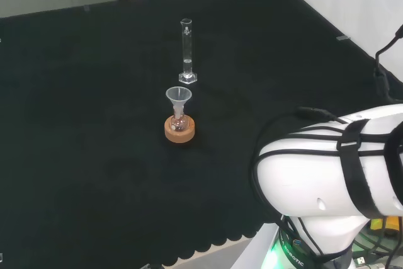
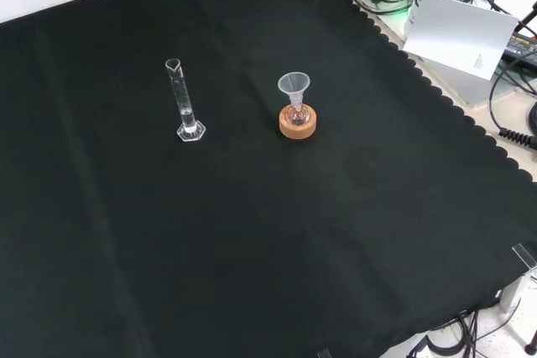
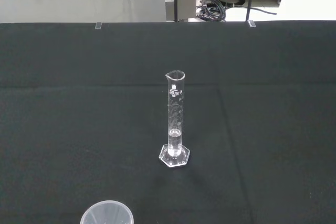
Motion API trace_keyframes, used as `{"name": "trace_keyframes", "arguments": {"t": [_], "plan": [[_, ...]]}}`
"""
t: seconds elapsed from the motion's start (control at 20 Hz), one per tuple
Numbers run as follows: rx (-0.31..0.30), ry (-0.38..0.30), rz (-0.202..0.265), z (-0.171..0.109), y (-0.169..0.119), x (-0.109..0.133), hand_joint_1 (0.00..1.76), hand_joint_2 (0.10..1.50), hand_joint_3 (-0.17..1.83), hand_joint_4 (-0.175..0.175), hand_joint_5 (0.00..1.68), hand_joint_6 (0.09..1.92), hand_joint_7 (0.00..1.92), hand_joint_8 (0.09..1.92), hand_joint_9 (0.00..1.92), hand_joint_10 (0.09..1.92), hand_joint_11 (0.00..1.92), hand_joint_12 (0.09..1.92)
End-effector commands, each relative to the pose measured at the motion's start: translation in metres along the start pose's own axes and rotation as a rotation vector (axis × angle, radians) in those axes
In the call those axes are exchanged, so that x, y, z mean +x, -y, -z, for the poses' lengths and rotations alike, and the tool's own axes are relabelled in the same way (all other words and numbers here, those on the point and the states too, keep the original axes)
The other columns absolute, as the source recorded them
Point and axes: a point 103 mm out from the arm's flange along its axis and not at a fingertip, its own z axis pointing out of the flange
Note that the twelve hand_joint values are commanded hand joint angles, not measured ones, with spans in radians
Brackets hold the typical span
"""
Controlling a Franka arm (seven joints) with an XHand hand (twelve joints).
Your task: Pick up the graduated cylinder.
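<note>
Because the wrist camera looks past the palm, its picture gives the line of approach: nearest comes the rim of the funnel [image 3: 107, 214], and beyond it, well apart and almost dead ahead, stands the graduated cylinder [image 3: 175, 124] on the black cloth [image 3: 63, 129]. In the head view the order is the same, from the arm [image 1: 327, 187] outward: the funnel [image 1: 179, 97] sits in a small flask [image 1: 179, 121] on a cork ring [image 1: 179, 130], and the cylinder [image 1: 186, 51] stands just behind them, farther from the base. In the front view the cylinder [image 2: 184, 98] is to the left of the funnel [image 2: 294, 85]. Its long axis is upright, the spout at the top and the flat foot on the cloth, so a grasp probably has to meet the tube from the side, passing over or around the funnel. Whether the fingers are released or clenched cannot be told.
</note>
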Motion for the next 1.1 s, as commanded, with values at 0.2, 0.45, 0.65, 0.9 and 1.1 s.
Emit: {"name": "trace_keyframes", "arguments": {"t": [0.2,0.45,0.65,0.9,1.1], "plan": [[-0.008,0.018,-0.004,-0.002,0.0,0.005,0.04,1.36,0.01,-0.009,0.16,0.09,0.0,0.23,0.34,0.09,0.0,1.35],[-0.004,0.008,-0.013,-0.003,-0.001,0.005,0.03,1.37,0.01,-0.008,0.16,0.09,0.0,0.22,0.33,0.09,0.0,1.35],[0.008,0.008,-0.03,-0.012,-0.007,-0.003,0.04,1.37,0.01,-0.009,0.16,0.09,0.0,0.22,0.33,0.09,0.0,1.35],[0.048,0.005,-0.062,-0.042,-0.023,-0.007,0.05,1.36,0.01,-0.01,0.16,0.09,0.0,0.23,0.33,0.09,0.0,1.35],[0.076,-0.008,-0.071,-0.067,-0.043,-0.008,0.06,1.36,0.01,-0.012,0.16,0.09,0.0,0.24,0.33,0.09,0.0,1.35]]}}
